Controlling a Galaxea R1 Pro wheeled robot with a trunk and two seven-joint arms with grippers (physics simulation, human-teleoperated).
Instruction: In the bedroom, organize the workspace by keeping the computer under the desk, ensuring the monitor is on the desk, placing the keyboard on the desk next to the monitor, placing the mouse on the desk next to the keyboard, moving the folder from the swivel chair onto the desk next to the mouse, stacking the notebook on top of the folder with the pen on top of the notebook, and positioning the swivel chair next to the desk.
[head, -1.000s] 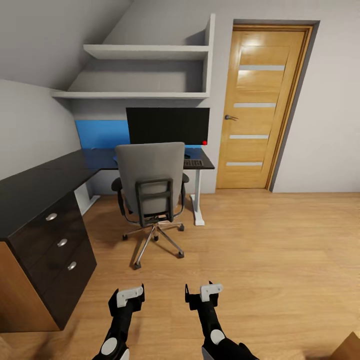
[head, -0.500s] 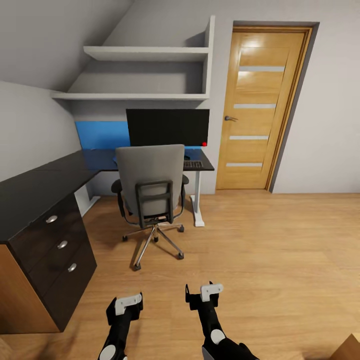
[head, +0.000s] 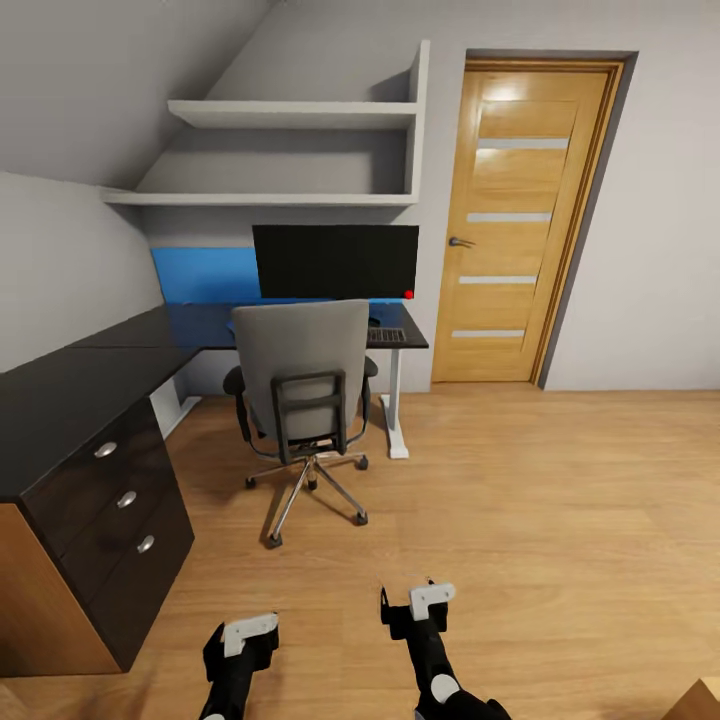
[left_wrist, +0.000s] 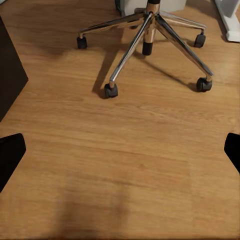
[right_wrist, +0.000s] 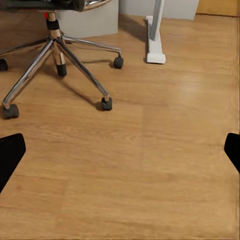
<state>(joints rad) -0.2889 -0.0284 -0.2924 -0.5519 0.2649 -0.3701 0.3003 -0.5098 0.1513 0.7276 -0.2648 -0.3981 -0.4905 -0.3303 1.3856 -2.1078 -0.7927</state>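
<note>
The grey swivel chair (head: 300, 375) stands at the black-topped desk (head: 90, 375) with its back toward me, hiding its seat. The monitor (head: 335, 260) is on the desk behind it, and the keyboard (head: 388, 335) lies at the desk's right end. A small dark shape by the chair's edge may be the mouse (head: 373, 317). The folder, notebook and pen are hidden, but the computer shows under the desk. My left gripper (head: 240, 634) (left_wrist: 120, 152) and right gripper (head: 418, 603) (right_wrist: 120, 152) hang open over the wood floor, well short of the chair's silver base (left_wrist: 150, 30) (right_wrist: 55, 47).
Dark drawers with silver knobs (head: 110, 495) run along the left. The white desk leg (head: 396, 400) (right_wrist: 156, 35) stands right of the chair. An oak door (head: 515, 215) is at the back right, with white shelves (head: 290, 150) above the desk. Open floor spreads to the right.
The whole view has shifted down a little, so the camera moved. My left gripper has drawn back toward me; the right one only slightly. The chair and the desk items stayed put.
</note>
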